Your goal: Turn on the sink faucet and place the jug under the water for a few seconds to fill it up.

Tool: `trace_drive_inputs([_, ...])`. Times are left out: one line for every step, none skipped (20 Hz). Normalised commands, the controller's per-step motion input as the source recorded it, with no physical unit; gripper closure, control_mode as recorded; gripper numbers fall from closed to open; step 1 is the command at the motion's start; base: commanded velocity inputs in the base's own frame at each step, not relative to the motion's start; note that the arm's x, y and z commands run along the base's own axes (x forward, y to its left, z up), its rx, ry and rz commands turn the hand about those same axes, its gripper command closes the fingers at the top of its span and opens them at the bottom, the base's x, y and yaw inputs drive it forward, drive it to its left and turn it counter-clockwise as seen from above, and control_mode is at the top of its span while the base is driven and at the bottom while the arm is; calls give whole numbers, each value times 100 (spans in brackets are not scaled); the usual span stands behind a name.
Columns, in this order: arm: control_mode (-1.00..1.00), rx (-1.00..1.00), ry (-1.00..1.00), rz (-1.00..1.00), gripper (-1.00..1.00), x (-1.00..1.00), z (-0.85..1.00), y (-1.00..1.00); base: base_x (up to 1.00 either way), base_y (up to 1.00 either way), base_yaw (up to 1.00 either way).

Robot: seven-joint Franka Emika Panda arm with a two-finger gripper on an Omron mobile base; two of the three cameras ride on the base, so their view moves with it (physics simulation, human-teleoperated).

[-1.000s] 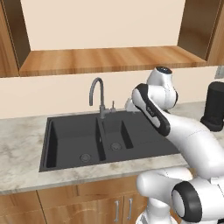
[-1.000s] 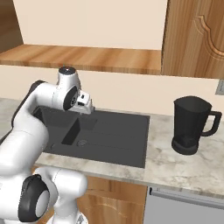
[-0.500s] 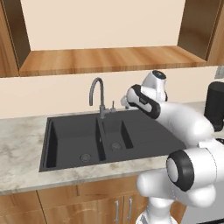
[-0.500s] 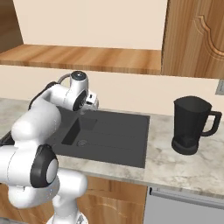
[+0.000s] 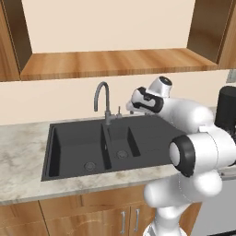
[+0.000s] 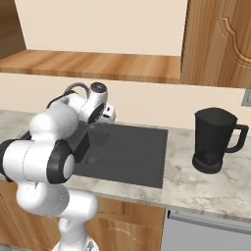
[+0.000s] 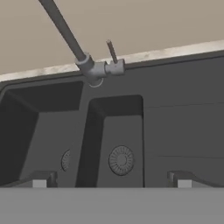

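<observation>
The black double-basin sink is set into the stone counter. The grey gooseneck faucet stands at its back rim, with its small lever upright on the right. No water runs from the spout. My gripper hovers just right of the lever, above the small bowl, open with nothing between its fingertips. The black jug stands upright on the counter, right of the sink, far from the hand.
A wooden shelf runs along the wall above the faucet. Wooden cabinets hang at the upper right. My own elbow bulges over the sink's right front corner. The stone counter extends left of the sink.
The arm has folded, its elbow rising. The hand stayed close to the faucet lever, rising slightly and turning toward it. The jug has not moved.
</observation>
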Motion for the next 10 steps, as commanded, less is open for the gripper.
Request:
trace_drive_inputs([-100,26,0,11,-100,35,-29,-33,0,0,0])
trace_drive_inputs([-100,28,0,14,-100,42,-26,-35,0,0,0])
trace_drive_inputs([-100,32,1,18,-100,51,-20,-36,0,0,0])
trace_drive_inputs([-100,32,3,20,-100,60,-15,-33,0,0,0])
trace_drive_inputs([-100,26,5,23,-100,61,-11,-29,0,0,0])
trace_drive_inputs([-100,24,5,23,-100,59,-11,-24,0,0,0])
trace_drive_inputs([-100,22,3,23,-100,50,-9,-13,0,0,0])
trace_drive_inputs([-100,19,0,19,-100,41,-11,0,0,0,0])
trace_drive_inputs([-100,10,0,11,-100,32,-14,0,0,0,0])
trace_drive_inputs([-100,2,0,6,-100,31,-17,6,0,0,0])
